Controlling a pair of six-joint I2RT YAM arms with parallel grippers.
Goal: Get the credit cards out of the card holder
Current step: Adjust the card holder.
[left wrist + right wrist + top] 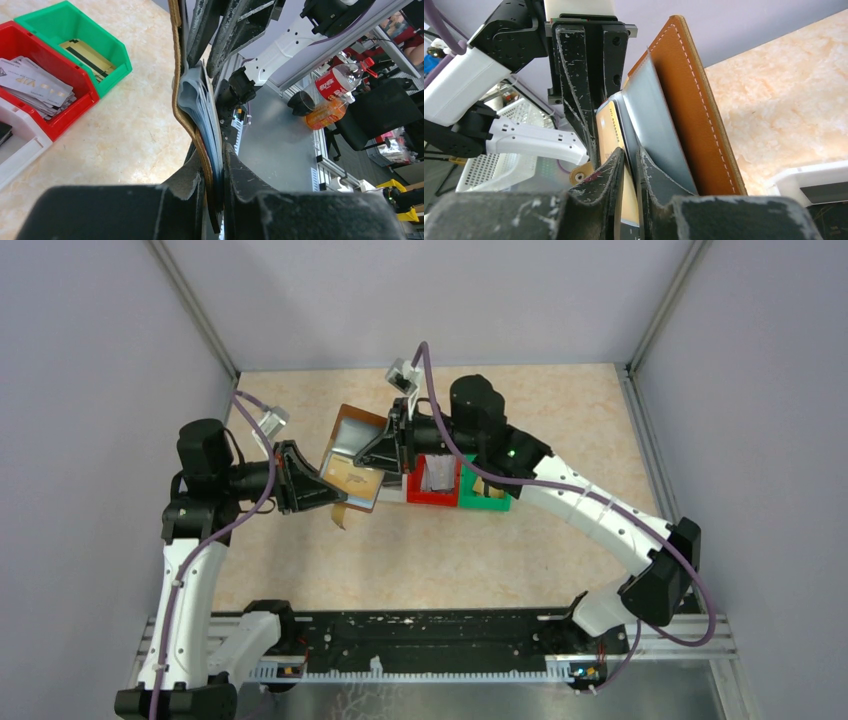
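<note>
The brown card holder point(355, 480) hangs open above the table, held between both arms. My left gripper point(318, 488) is shut on its lower edge; in the left wrist view its jaws point(215, 167) pinch the brown cover and the bluish sleeves point(197, 102). My right gripper point(375, 453) reaches into the holder from the right. In the right wrist view the right gripper point(630, 154) is shut on a gold credit card point(610, 131), which stands in a sleeve beside the brown cover point(696, 115). The card's lower part is hidden behind the fingers.
A white bin point(25, 150), a red bin point(75, 112) and a green bin point(117, 55) stand in a row on the table right of the holder. Silvery cards point(35, 85) lie in the red one, gold cards point(87, 55) in the green one. Grey walls enclose the table.
</note>
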